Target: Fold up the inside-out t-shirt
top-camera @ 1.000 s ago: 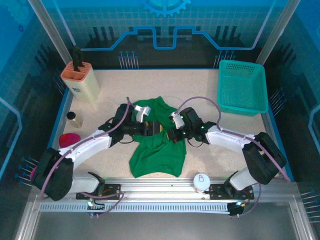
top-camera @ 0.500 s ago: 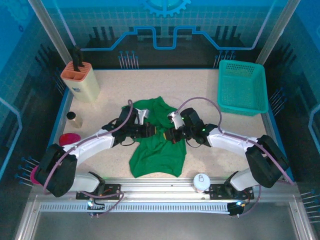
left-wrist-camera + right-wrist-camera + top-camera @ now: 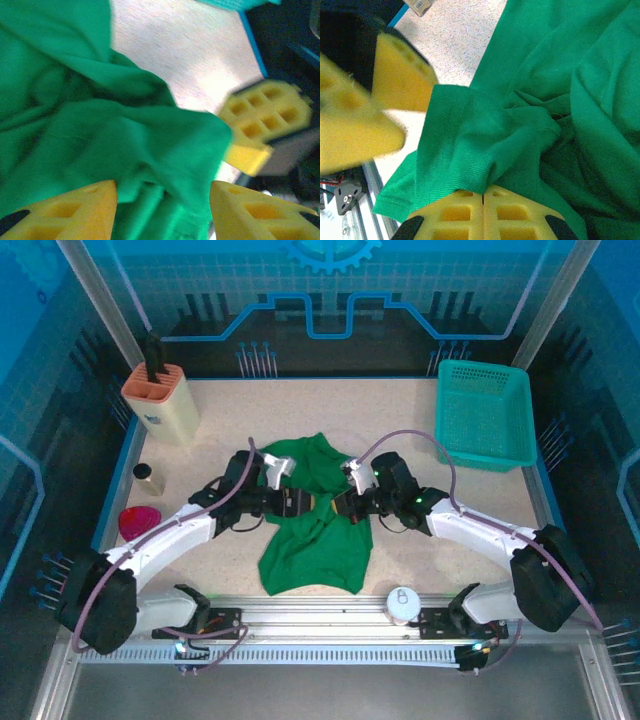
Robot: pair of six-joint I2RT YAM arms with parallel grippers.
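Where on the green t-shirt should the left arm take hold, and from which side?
Probably the raised ridge of the t-shirt next to where the right gripper is shut on it. Bring the open left gripper in from the left, fingers either side: the ridge stands off the table.

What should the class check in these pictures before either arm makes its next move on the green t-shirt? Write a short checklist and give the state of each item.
1. Is the right gripper shut on the t-shirt? Ok, it pinches a fold.
2. Is the left gripper clamped on cloth? Not ok. Its jaws stand apart with cloth lying between them.
3. Is the t-shirt spread flat? Not ok, it is bunched at the middle.
4. Are the two grippers apart? Cannot tell, they are very close.
5. Is the teal basket apart from the t-shirt? Ok.
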